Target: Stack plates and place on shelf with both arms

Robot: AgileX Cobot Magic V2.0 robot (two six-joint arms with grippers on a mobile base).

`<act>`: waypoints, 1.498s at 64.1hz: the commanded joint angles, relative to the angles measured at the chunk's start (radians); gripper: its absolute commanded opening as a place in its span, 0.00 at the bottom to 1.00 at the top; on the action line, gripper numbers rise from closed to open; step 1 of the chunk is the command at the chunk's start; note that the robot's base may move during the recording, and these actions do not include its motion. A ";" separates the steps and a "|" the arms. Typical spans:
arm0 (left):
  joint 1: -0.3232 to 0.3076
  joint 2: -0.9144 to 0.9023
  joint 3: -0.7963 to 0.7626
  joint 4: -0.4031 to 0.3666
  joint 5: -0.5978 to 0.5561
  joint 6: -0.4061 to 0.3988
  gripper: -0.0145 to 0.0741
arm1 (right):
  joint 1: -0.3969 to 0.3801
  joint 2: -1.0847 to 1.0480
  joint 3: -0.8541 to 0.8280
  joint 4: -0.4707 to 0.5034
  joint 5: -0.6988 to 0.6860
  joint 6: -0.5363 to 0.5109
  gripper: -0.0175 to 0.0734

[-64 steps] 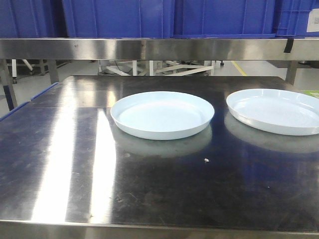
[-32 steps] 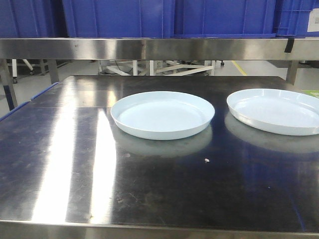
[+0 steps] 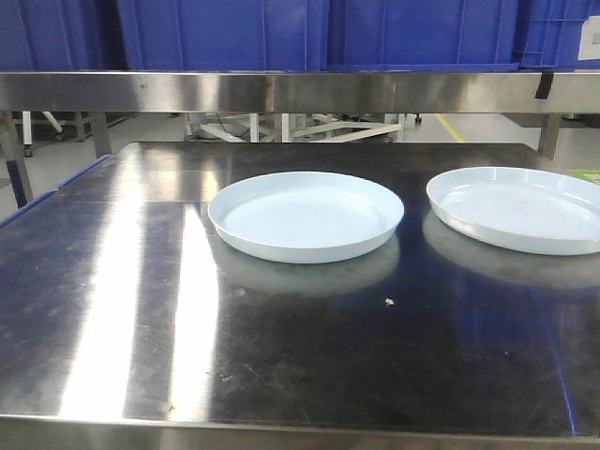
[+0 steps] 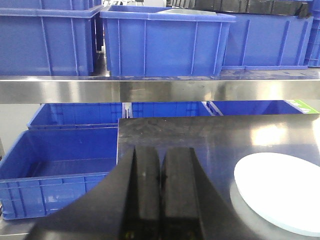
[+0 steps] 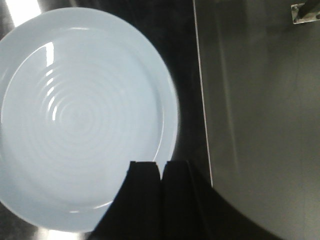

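Two pale plates lie flat on the steel desk [image 3: 131, 309], side by side but apart: one plate [image 3: 305, 216] is near the middle and the other plate [image 3: 520, 208] is at the right edge of the front view. Neither is on the other, so the stacking is not yet begun. The shelf [image 3: 281, 91] above carries blue bins [image 3: 403, 33].

The left claw [image 4: 160, 155] is clenched and holds nothing; it looks level over the desk edge, with a plate low at its right. The right claw [image 5: 162, 167] is also clenched and empty, and it points down over a plate's near rim, probably to get ready for taking that rim.
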 commanded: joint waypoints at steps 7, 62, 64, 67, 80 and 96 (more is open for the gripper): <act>-0.007 0.003 -0.035 -0.010 -0.088 -0.011 0.26 | -0.010 0.102 -0.185 0.006 0.069 -0.003 0.38; -0.007 0.003 -0.035 -0.010 -0.088 -0.011 0.26 | -0.004 0.347 -0.309 0.005 0.120 -0.003 0.54; -0.007 0.003 -0.035 -0.010 -0.088 -0.011 0.26 | -0.004 0.347 -0.309 0.005 0.120 -0.003 0.53; -0.007 0.003 -0.035 -0.010 -0.088 -0.011 0.26 | -0.004 0.347 -0.313 0.005 0.119 -0.003 0.49; -0.007 0.003 -0.035 -0.010 -0.088 -0.011 0.26 | -0.004 0.328 -0.324 0.005 0.121 -0.003 0.24; -0.007 0.003 -0.035 -0.010 -0.088 -0.011 0.26 | -0.019 0.226 -0.324 0.007 0.098 -0.003 0.25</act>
